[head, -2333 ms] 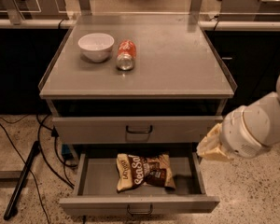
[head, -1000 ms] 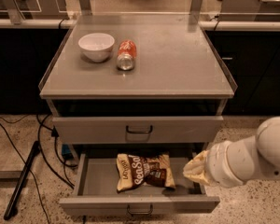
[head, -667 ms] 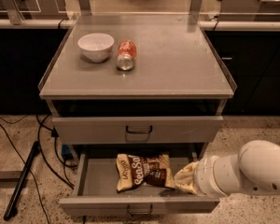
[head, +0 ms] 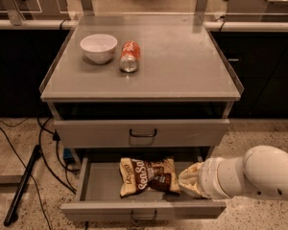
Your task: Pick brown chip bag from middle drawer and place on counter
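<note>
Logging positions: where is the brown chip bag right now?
In the camera view, the brown chip bag lies flat in the open middle drawer, near its centre, with the gripper just to its right.

The pincer (head: 186, 181), in the middle drawer (head: 98, 188), hides one edge of the brown chip bag (head: 144, 176).

I log, off-task: white bowl (head: 99, 47), upright, rear left of the worktop (head: 182, 66); orange soda can (head: 129, 56) on its side just right of it; closed upper drawer (head: 96, 132) with dark loop handle (head: 143, 133); black cables (head: 42, 143) and a black rod (head: 23, 186) on the speckled floor (head: 48, 198) at left. My tool (head: 188, 178): right end of the middle drawer (head: 101, 188).
</note>
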`<state>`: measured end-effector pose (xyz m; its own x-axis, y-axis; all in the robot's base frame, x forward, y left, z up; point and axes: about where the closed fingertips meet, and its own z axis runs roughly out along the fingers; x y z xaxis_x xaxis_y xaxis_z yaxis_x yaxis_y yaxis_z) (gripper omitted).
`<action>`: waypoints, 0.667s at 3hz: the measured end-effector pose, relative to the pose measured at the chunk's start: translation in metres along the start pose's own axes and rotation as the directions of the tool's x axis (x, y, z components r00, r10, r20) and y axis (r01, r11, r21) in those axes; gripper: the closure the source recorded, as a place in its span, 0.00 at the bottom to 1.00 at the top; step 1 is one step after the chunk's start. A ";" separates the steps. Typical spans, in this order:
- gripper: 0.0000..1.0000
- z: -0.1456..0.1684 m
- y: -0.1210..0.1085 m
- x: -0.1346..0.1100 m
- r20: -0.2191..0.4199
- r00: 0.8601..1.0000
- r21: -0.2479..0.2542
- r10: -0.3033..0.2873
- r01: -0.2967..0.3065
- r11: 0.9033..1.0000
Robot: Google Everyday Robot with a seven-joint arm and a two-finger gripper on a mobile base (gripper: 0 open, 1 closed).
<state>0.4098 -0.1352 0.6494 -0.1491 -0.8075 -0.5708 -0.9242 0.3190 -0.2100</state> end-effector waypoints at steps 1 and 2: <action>1.00 0.016 -0.007 0.006 -0.016 1.000 0.030 -0.015 0.016 0.999; 1.00 0.060 -0.026 0.017 -0.015 0.998 0.097 -0.055 0.056 0.994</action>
<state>0.4521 -0.1270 0.5974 -0.1035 -0.8312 -0.5463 -0.8924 0.3201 -0.3179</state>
